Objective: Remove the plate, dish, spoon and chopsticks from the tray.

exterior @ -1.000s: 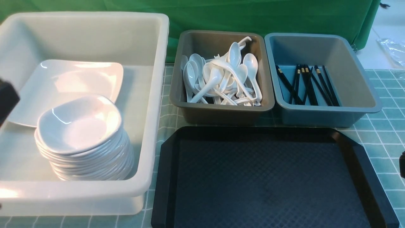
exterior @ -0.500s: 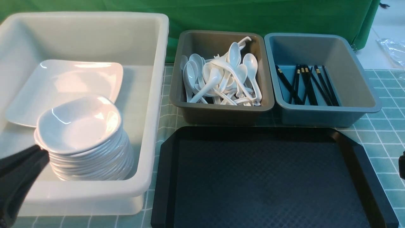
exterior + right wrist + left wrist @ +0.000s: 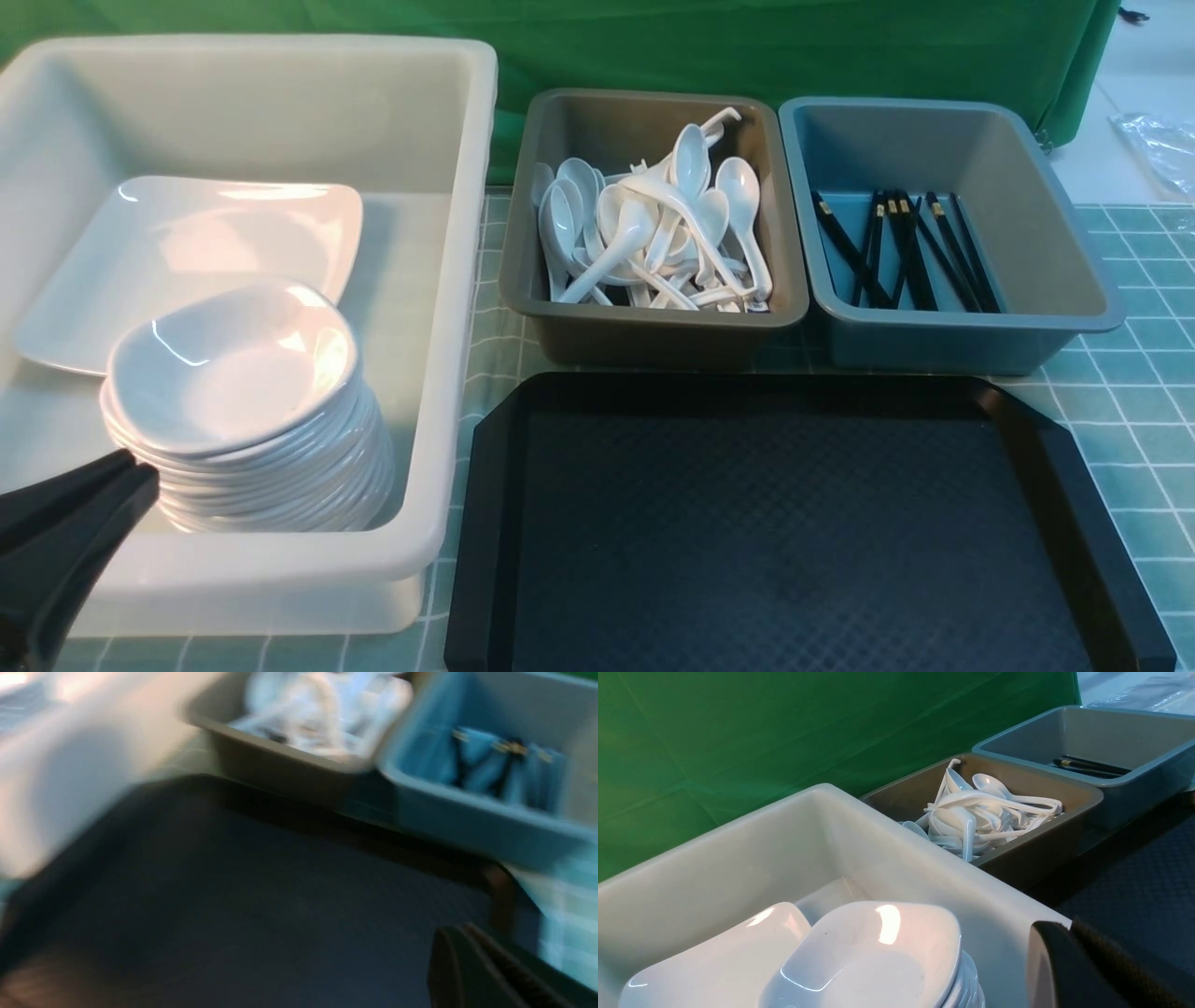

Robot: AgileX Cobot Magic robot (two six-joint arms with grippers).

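The black tray (image 3: 794,541) lies at the front with nothing on it. The large white square plate (image 3: 187,252) rests inside the white tub (image 3: 448,308), behind a stack of small white dishes (image 3: 233,369). Several white spoons (image 3: 653,233) are piled in the brown-grey tub (image 3: 653,327); I cannot tell the task's spoon among them. Several black chopsticks (image 3: 901,252) lie in the blue-grey tub (image 3: 971,336). My left gripper (image 3: 140,471) is shut and empty, by the dish stack over the white tub's front edge. My right gripper (image 3: 460,931) shows only in its blurred wrist view, shut and empty, over the tray's right part.
The three tubs stand in a row behind and left of the tray on a green checked cloth (image 3: 1139,420). A green curtain (image 3: 747,47) closes off the back. The white tub's tall wall stands between the dishes and the tray.
My left gripper came down from the left edge to the front left, then edged right towards the dish stack. The right arm's dark tip has left the front view's right edge.
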